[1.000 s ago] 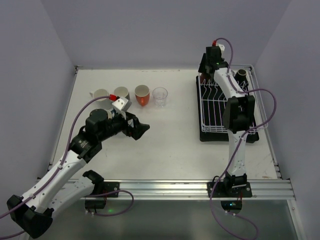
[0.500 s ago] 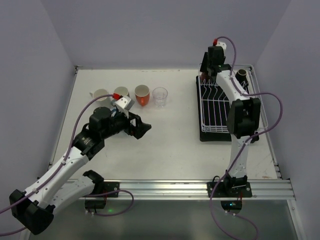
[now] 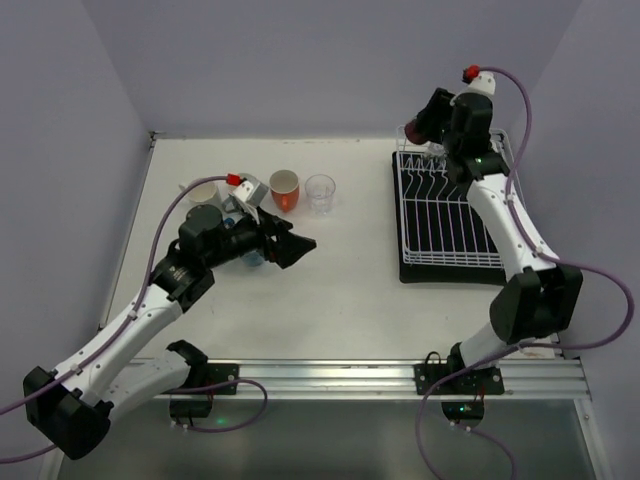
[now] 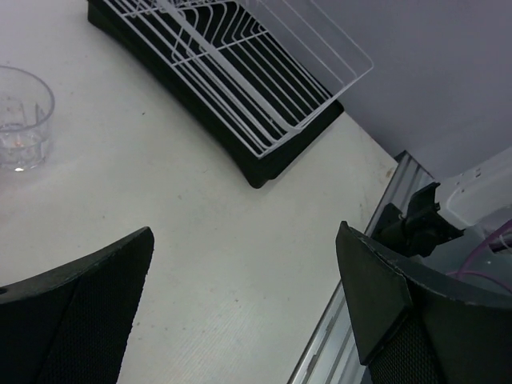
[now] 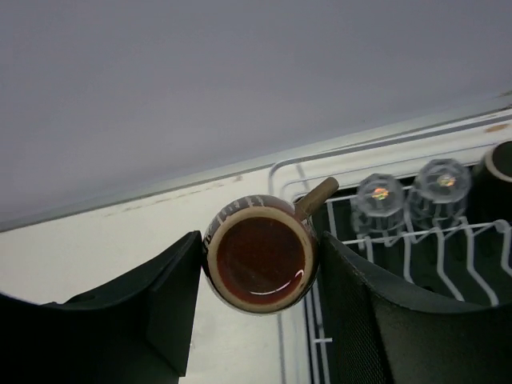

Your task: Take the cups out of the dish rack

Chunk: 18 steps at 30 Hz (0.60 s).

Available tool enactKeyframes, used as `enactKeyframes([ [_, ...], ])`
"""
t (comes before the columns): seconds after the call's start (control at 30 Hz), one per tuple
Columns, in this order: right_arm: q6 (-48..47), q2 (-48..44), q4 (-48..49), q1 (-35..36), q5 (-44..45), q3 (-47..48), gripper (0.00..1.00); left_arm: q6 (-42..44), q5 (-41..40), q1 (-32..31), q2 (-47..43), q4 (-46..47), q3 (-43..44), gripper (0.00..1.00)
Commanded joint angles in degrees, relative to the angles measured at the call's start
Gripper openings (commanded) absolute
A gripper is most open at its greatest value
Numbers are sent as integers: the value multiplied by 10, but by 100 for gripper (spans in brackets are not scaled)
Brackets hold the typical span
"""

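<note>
My right gripper (image 5: 260, 256) is shut on a dark brown mug (image 5: 262, 254) with a cream rim, held in the air over the far left corner of the white wire dish rack (image 5: 400, 232). In the top view this gripper (image 3: 425, 125) is above the rack's (image 3: 450, 215) far end. Two clear glasses (image 5: 380, 196) stand upside down in the rack, and a dark cup (image 5: 500, 172) shows at the right edge. My left gripper (image 3: 290, 248) is open and empty over the table. On the table stand a cream mug (image 3: 203, 190), an orange cup (image 3: 285, 188) and a clear glass (image 3: 320, 192).
The rack sits on a black drip tray (image 4: 264, 164) at the table's right side. The clear glass (image 4: 20, 120) is far left in the left wrist view, where the open gripper (image 4: 244, 304) is over bare table. The metal front rail (image 3: 400, 375) runs along the near edge.
My right arm has risen from the rack's far end with the dark brown mug. My left gripper has swung a little to the right, still open.
</note>
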Motion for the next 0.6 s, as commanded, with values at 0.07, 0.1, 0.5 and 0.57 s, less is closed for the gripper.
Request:
enactKeyframes([
  [0.07,179,-176,154,38,-149,-194,21,-125,67,-26,32,163,7,97],
  [0.1,199,-201,196,48,-177,-258,21,-132,63,-30,34,177,2,95],
  [0.5,415,-444,366,138,-303,-557,22,-180,44,-73,94,283,-14,87],
  [0.57,433,-448,386,142,-322,-567,22,-187,41,-77,104,299,-14,87],
])
